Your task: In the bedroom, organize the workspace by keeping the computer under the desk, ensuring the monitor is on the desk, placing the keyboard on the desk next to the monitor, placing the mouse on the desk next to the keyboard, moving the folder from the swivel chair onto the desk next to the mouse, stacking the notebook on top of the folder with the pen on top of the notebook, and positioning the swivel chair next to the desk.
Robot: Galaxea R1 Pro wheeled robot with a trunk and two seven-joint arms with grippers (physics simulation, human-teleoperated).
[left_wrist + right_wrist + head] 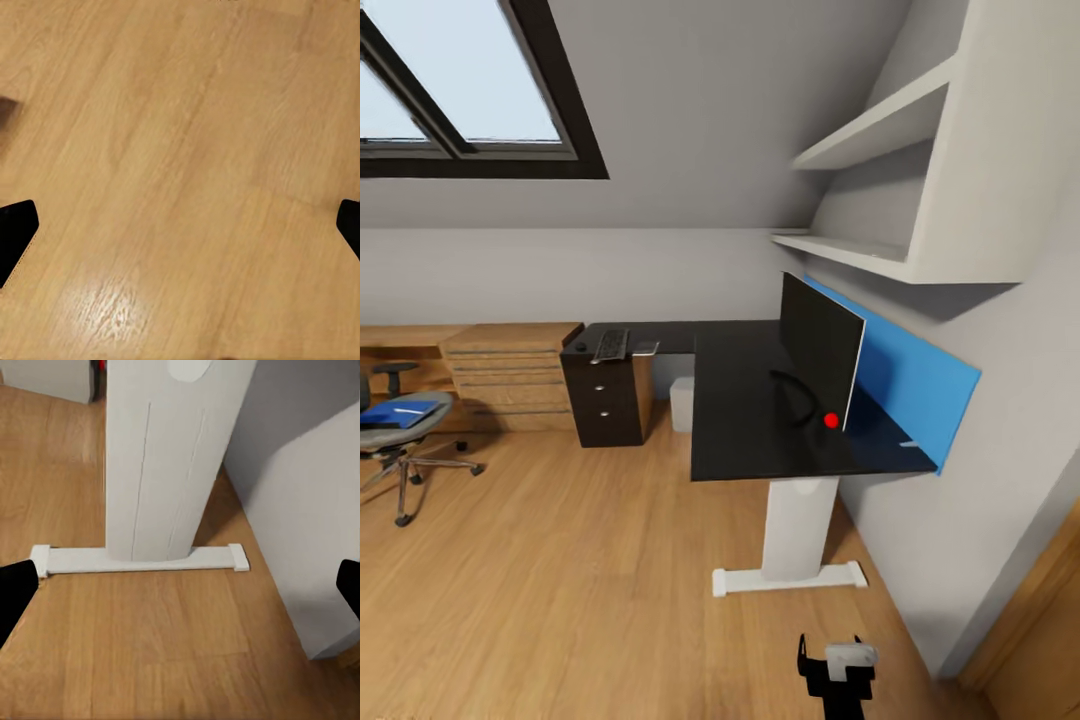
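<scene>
Your right pincer has its black fingers spread wide apart, nothing between them, aimed at the white desk leg and its flat white foot bar on the plank floor. Your left pincer is equally spread and empty over bare light wood floor, glossy with visible grain.

One L-shaped desk, matte black top. One monitor stands on it: thin flat black screen, curved black foot, red dot at a lower corner. One keyboard lies on the far wing above the dark drawer unit with round knobs. One pale box-shaped computer sits under the desk. One swivel chair, well apart from the desk, carries the blue folder on its grey seat. Grey walls, sloped ceiling, skylight.
</scene>
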